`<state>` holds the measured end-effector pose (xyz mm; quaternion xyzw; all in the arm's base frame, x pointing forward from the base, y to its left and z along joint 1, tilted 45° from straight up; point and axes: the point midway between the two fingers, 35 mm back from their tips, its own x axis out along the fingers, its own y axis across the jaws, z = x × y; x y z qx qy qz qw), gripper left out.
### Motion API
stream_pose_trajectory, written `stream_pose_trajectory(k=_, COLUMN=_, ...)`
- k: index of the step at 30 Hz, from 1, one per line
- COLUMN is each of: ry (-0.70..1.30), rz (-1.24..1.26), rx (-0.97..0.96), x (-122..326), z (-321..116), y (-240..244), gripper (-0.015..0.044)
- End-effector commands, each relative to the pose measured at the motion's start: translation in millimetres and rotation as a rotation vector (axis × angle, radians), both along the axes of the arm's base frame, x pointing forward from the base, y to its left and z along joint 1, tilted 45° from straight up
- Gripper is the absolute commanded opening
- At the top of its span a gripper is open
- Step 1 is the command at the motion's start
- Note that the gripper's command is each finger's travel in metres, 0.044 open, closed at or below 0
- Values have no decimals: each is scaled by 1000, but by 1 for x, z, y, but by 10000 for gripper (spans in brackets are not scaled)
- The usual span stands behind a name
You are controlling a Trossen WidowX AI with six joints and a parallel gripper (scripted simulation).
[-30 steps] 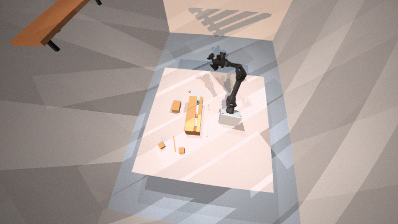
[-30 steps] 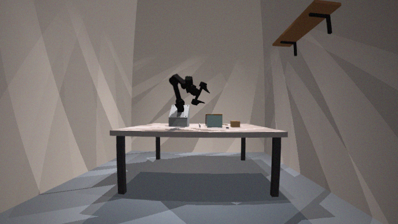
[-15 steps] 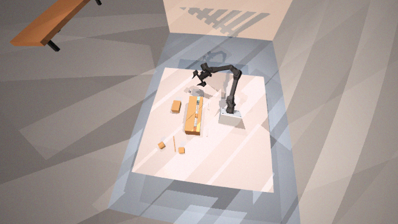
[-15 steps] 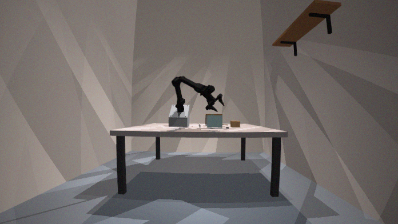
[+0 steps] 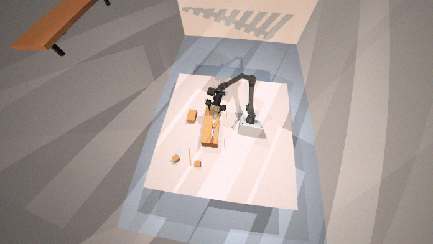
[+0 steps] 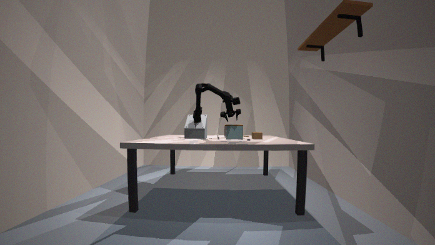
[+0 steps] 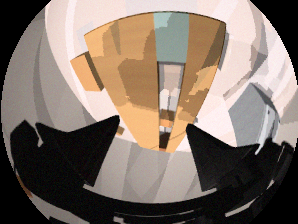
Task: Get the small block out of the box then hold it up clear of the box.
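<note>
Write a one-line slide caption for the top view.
Open, empty pincer poised over the far end of the long orange box, with loose wooden blocks scattered beside it on the table.

Non-task bits on the table (image 5: 249,187): a larger tan block (image 5: 191,116) lies w/ a gap to one side of the long box, approx. level w/ its far end. Two smaller tan cubes (image 5: 175,158) and (image 5: 197,164) sit past the near end, a thin stick (image 5: 189,156) between them — all apart, none touching. Grey pedestal (image 6: 195,127) stands on the other side. Wooden wall shelf (image 6: 334,23) on black brackets — high on the wall, well off the table. Table legs (image 6: 132,180) are black.
</note>
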<state>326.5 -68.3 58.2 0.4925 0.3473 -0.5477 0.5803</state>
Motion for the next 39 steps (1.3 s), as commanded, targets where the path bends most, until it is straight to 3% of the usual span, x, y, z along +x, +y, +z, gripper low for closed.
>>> stream_pose_trajectory(k=1, ry=194, rz=7, rx=-76, x=-39, z=-31, y=32, gripper=400)
stream_pose_trajectory(k=4, ry=269, rz=19, rx=-127, x=-57, z=-39, y=43, gripper=400)
stream_pose_trajectory(k=39, ry=268, rz=19, rx=-127, x=-56, z=-75, y=16, gripper=400)
